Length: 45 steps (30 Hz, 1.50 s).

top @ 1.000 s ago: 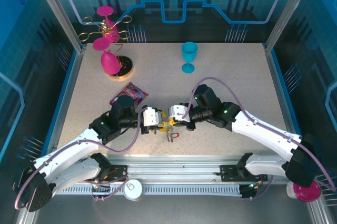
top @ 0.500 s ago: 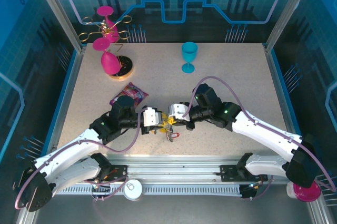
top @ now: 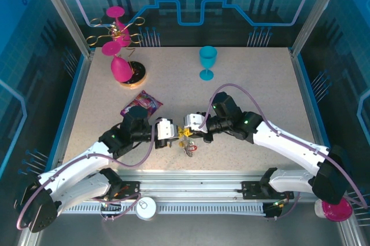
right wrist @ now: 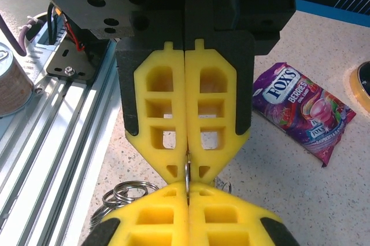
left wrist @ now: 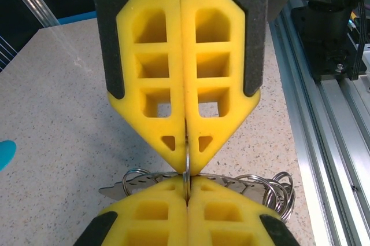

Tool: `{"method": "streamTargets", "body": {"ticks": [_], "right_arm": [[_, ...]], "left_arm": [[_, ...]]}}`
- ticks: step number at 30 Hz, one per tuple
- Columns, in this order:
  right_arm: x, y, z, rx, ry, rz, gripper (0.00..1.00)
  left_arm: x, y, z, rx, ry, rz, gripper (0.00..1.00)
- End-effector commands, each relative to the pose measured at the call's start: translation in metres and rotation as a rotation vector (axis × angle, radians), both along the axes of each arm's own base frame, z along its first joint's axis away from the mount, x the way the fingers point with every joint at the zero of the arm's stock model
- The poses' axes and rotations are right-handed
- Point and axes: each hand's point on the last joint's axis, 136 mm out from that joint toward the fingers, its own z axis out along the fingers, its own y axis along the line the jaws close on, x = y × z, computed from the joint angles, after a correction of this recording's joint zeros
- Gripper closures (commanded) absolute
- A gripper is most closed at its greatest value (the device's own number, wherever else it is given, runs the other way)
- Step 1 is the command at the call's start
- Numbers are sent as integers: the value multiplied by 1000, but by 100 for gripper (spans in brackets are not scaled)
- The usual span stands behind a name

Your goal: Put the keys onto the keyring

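Keyring (left wrist: 186,168) pinched by L pincer (left wrist: 186,183) & R pincer (right wrist: 187,191), tip-to-tip, nr table (top: 231,162) edge.

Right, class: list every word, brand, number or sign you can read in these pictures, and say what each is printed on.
"FOX'S": brand on the purple sweet packet, right wrist view.
"BERRIES": same packet, just under the brand.
Smaller print below that: too blurred to read.
Top view: the packet's print is too small to read.
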Motion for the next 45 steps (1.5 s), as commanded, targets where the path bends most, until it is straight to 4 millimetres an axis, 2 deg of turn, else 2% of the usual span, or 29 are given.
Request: {"method": "streamTargets", "body": {"ticks": [1, 3, 4, 10, 22, 27, 35, 38, 42, 45], "right_arm": [[-1, 1, 11, 31, -16, -7, 93], [2, -5, 14, 40, -26, -33, 81], [3, -8, 15, 40, -32, -44, 79], [3, -16, 12, 16, -39, -52, 78], [3, -9, 7, 11, -13, -22, 77], [3, -6, 9, 24, -20, -15, 80], [1, -3, 9, 27, -8, -1, 99], [0, -2, 9, 32, 2, 7, 100], [-3, -1, 11, 41, 16, 19, 100], [-4, -1, 11, 42, 23, 21, 100]], "left_arm": [[4, -4, 24, -55, -114, -7, 100], [5, -3, 21, -47, -115, 0, 100], [5, -3, 19, -44, -112, 3, 100], [5, -2, 15, -35, -103, 4, 100], [5, -4, 16, -32, -92, -1, 100], [5, -4, 15, -33, -83, -6, 100], [2, -5, 19, -50, -76, -12, 100], [3, -5, 23, -69, -75, -5, 100], [4, -5, 25, -87, -74, 4, 92], [4, -5, 26, -92, -73, 4, 90]]}}
